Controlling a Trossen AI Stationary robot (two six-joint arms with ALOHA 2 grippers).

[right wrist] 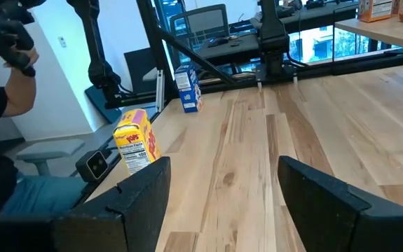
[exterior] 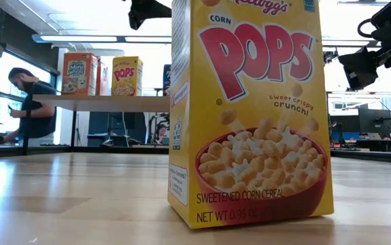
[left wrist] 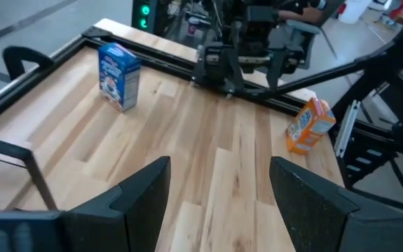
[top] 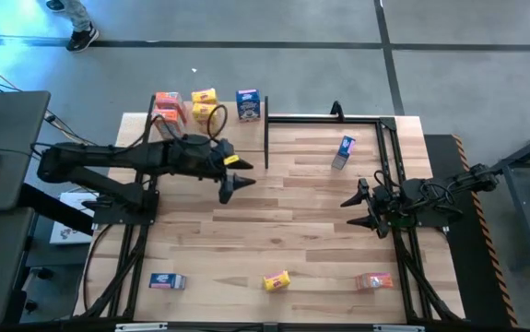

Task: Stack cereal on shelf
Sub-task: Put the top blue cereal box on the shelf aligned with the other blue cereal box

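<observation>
Fingers of both grippers (top: pixel 237 184) (top: pixel 355 210) spread empty above the table (top: pixel 283 240)

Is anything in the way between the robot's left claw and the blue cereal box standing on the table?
Nothing visible. Only bare tabletop lies between the left end effector, open, and the blue cereal box.

The near yellow cereal box (exterior: pixel 249 112) is cut off at top.
</observation>
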